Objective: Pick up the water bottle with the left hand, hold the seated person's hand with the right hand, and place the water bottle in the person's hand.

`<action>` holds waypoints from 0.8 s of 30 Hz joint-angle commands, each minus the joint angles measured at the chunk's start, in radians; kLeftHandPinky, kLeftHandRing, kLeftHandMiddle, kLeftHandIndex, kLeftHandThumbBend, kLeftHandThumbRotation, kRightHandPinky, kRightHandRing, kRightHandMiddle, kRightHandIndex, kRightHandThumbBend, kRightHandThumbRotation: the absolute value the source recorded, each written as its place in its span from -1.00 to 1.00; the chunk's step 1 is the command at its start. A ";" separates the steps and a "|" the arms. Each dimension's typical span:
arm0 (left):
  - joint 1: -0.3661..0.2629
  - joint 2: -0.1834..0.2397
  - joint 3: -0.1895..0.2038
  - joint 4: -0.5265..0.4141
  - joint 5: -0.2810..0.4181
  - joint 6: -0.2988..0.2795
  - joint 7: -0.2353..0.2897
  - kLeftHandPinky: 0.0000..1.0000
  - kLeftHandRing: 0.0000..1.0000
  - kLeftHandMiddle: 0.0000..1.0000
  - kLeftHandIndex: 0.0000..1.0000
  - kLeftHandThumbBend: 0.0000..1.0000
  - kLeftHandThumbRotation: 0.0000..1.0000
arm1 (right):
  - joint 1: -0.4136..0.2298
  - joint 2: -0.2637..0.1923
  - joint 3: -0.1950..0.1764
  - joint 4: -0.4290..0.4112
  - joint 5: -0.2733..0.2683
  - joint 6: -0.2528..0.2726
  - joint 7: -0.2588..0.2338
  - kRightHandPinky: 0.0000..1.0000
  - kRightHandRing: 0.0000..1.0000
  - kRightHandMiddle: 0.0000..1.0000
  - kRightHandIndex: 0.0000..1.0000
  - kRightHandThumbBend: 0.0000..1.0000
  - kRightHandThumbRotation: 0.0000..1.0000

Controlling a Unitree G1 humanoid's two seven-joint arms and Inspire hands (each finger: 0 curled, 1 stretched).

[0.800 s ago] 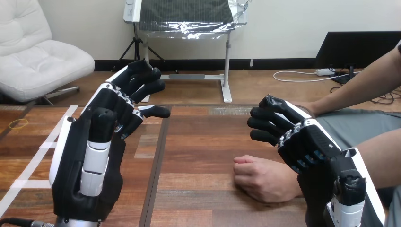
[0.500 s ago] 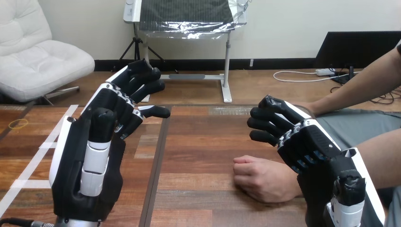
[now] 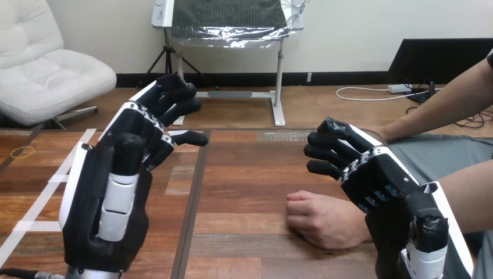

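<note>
Left hand (image 3: 110,192) edged leftward; person's hand (image 3: 325,221) resting on table (image 3: 244,174).

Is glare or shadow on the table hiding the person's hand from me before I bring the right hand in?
Head view: no; light is even, the person's hand lies fisted on the table with a soft shadow at its base. Head view: a pale sheen on the table's far edge hides nothing; the right hand hides the wrist.
</note>
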State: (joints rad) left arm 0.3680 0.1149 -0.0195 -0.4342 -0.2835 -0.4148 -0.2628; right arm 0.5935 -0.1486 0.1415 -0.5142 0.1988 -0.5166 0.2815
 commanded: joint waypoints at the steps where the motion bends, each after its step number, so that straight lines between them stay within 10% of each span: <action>1: -0.052 -0.021 0.018 -0.022 0.056 -0.029 0.031 0.39 0.69 0.69 0.63 0.57 0.08 | -0.031 0.002 -0.007 -0.021 0.008 -0.010 -0.003 0.55 0.62 0.63 0.65 0.63 1.00; 10: -0.040 -0.025 0.018 -0.050 0.162 -0.015 0.094 0.77 0.92 0.94 0.89 0.95 -0.71 | -0.030 0.001 -0.008 -0.020 0.015 -0.011 -0.001 0.56 0.62 0.62 0.66 0.61 1.00; 24: -0.033 -0.014 0.012 -0.066 0.212 0.008 0.135 0.99 1.00 1.00 1.00 1.00 -0.99 | -0.028 0.001 -0.006 -0.023 0.021 -0.005 -0.002 0.57 0.61 0.62 0.66 0.62 1.00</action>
State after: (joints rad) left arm 0.3684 0.1109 -0.0128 -0.4505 -0.0827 -0.4121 -0.1392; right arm 0.5936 -0.1496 0.1415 -0.5142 0.2004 -0.5166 0.2816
